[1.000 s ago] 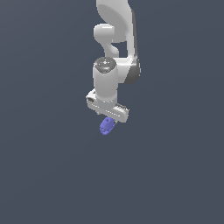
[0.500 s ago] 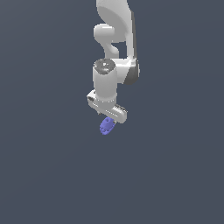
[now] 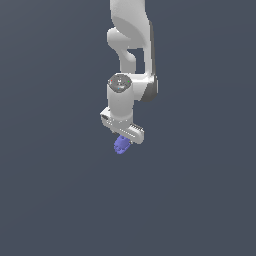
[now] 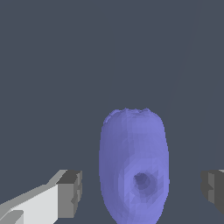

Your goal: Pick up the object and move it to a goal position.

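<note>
The object [image 3: 120, 145] is a small periwinkle-blue lumpy oval lying right under the white gripper [image 3: 123, 136] in the middle of the exterior view. Seen from the wrist, the object [image 4: 133, 166] is upright and long, with a dark dimple near its close end. It sits between the two grey finger pads [image 4: 70, 192] of the gripper [image 4: 140, 189]. Bare floor shows on both sides of it, so neither pad touches it. The gripper is open around it.
A plain dark grey floor [image 3: 55, 200] fills both views. The white arm [image 3: 131, 30] rises from the gripper to the upper edge of the exterior view.
The gripper has sunk slightly closer to the object. The object has stayed where it was.
</note>
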